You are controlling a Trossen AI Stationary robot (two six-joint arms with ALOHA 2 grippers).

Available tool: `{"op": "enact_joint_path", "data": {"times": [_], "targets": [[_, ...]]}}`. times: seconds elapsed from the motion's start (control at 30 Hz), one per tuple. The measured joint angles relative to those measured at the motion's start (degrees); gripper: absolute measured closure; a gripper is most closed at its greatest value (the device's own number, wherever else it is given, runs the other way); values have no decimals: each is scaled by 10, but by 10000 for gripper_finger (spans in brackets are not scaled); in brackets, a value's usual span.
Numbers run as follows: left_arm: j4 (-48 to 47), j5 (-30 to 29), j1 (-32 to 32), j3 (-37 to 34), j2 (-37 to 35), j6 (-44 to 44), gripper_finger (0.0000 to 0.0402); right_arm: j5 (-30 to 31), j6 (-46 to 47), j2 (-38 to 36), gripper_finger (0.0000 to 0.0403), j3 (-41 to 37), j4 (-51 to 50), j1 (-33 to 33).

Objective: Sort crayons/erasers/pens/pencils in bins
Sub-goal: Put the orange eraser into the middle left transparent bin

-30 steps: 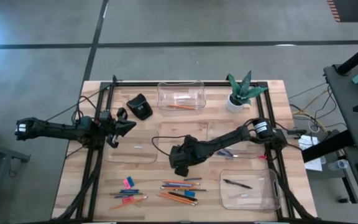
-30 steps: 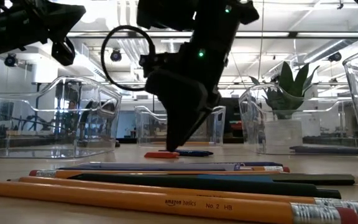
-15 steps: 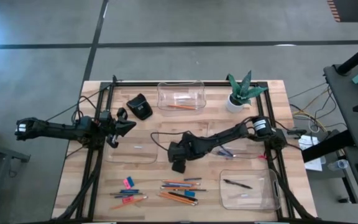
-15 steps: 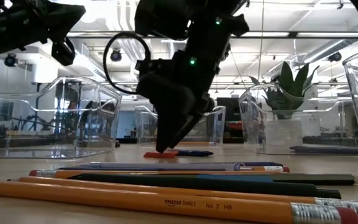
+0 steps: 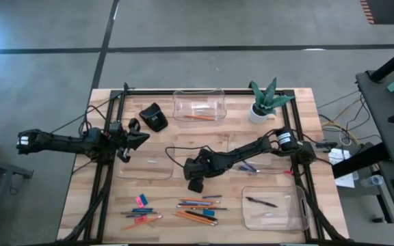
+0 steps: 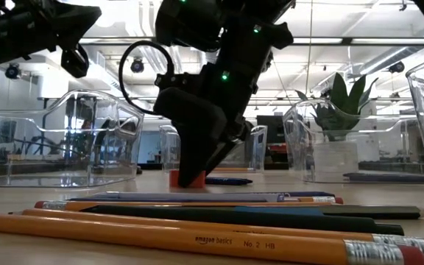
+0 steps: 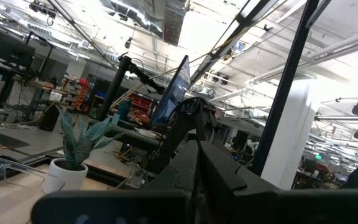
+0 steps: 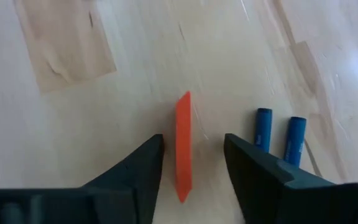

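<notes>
An orange-red eraser piece [image 8: 183,146] stands on its edge on the wooden table near the middle. My right gripper [image 8: 192,142] points steeply down over it, open, with one finger on each side of it. In the high view this gripper [image 5: 195,183] hides the piece. In the low view the piece [image 6: 185,179] shows at the fingertips. Two blue crayons [image 8: 277,132] lie beside it on the table. My left gripper [image 5: 142,139] waits shut above the table's left part. My right gripper comes at the orange-red piece from above, slanting, its fingers [image 8: 148,162] along the piece's two flat sides. The wrist view shows a narrow gap on each side. In the low view a fingertip [image 6: 197,165] meets the piece; I cannot tell whether it touches.
Four clear bins: far one [image 5: 198,106] with a pencil, near right one [image 5: 271,208] with a pen, one at left [image 5: 146,164], one right of centre [image 5: 269,162]. Pens and pencils [image 5: 197,212] and a pink eraser [image 5: 141,200] lie near the front edge. A plant pot [image 5: 260,109] and a black object [image 5: 154,117] stand at the back.
My right gripper has gone down and a little toward the table's left, onto the orange-red piece. The piece lay flat before; in the low view it now stands taller, tipped up on its edge.
</notes>
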Motion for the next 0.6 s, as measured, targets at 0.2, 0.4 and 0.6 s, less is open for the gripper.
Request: {"op": "enact_joint_path", "data": {"times": [0.2,0.4,0.6], "targets": [[0,0,0,0,0,0,402,-11,-1,-3,337,0,0,0],[0,0,0,0,0,0,402,-33,-20,-26,385,-3,-7,-1],[0,0,0,0,3,0,402,-37,-48,-72,387,-5,-11,0]]}}
